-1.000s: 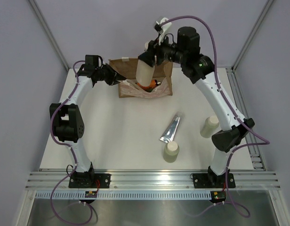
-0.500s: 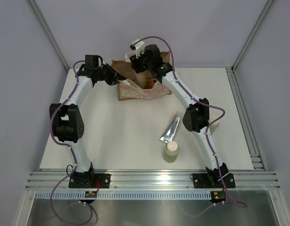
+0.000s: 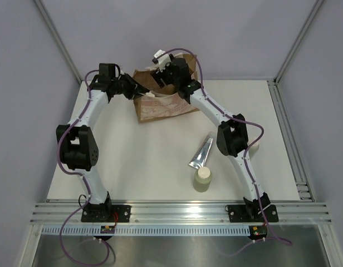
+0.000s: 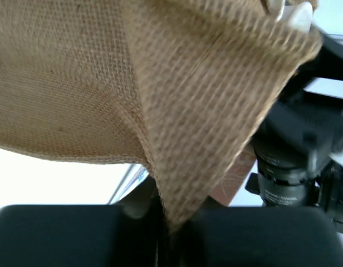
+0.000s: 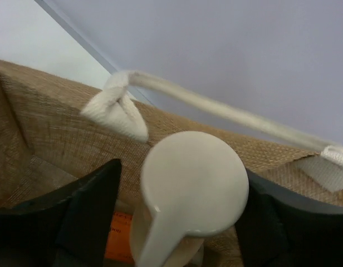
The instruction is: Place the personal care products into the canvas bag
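Right wrist view looks at a slant onto the round cream cap of a beige cylindrical bottle, which sits between the two dark fingers of my right gripper. The bottle's long axis runs away from the camera, cap towards my wrist and base down inside the brown jute canvas bag. A strip of jute and a bit of orange label show between one finger and the cap, so I judge these jaws spread wider than the bottle and the bottle loose between them, not clamped. A cream webbing handle crosses just beyond the cap, so the way out for this hand is back along the bottle's axis, clear of that strap. My left gripper is closed on a fold of the jute at the bag's left side, holding the mouth up and open. The bag stands at the far edge of the white table, near the middle. Left outside it are a silver-blue tube lying aslant right of the table's centre, a second beige bottle upright just beside the tube's near end, and a third one towards the right edge, mostly hidden behind my right arm. All three lie nearer my right arm than my left.
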Controlling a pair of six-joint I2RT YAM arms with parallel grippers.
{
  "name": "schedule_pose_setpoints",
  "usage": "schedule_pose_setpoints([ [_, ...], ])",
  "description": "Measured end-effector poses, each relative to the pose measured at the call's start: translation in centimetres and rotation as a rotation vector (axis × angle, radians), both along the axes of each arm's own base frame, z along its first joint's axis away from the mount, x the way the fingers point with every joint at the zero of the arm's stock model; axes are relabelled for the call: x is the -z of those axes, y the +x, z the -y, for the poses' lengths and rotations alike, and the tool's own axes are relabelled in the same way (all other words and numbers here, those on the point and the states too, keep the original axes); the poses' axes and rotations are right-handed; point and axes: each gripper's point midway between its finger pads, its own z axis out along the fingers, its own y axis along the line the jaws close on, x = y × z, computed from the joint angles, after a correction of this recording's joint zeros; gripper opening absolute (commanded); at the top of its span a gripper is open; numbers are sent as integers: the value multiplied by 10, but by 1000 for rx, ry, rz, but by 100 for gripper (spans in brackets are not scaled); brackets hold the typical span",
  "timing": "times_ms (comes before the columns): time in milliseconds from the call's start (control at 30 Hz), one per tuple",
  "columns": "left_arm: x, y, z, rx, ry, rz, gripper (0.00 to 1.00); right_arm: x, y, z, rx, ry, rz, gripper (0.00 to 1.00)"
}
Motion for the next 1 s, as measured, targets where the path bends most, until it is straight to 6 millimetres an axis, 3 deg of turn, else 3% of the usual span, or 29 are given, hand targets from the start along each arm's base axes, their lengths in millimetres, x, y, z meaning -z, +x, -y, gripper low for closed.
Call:
schedule_pose_setpoints([
  [33,0,-1,0,2,-2,-3,26,-5,-4,0,-11,5,1,96],
  [67,0,-1,0,4,-2,0,30,-12,-8,0,-23,14,-2,99],
  [100,-2,0,0,5,-3,5,42,-22,-12,1,-26,26,0,100],
  [200,-9,4,-5,-1,-1,26,59,-53,-25,12,-45,64,-23,100],
  [233,-14,5,-7,-1,5,41,71,-66,-31,17,-60,88,-44,99],
  [367,-46,12,-14,16,54,147,91,-134,-58,49,-188,211,-99,100],
  [500,-67,10,-18,37,107,246,99,-190,-100,90,-318,274,-123,100],
  [600,-75,-3,-21,51,150,304,99,-212,-150,99,-439,271,-141,100],
  [700,-81,-21,-25,64,207,363,99,-208,-198,95,-552,241,-183,99],
  [800,-91,-45,-29,81,282,449,99,-186,-229,98,-609,214,-260,99],
  [900,-113,-81,-23,120,358,607,99,-157,-240,113,-595,201,-345,99],
  [1000,-133,-123,2,206,402,795,99,-128,-243,130,-548,201,-430,100],
])
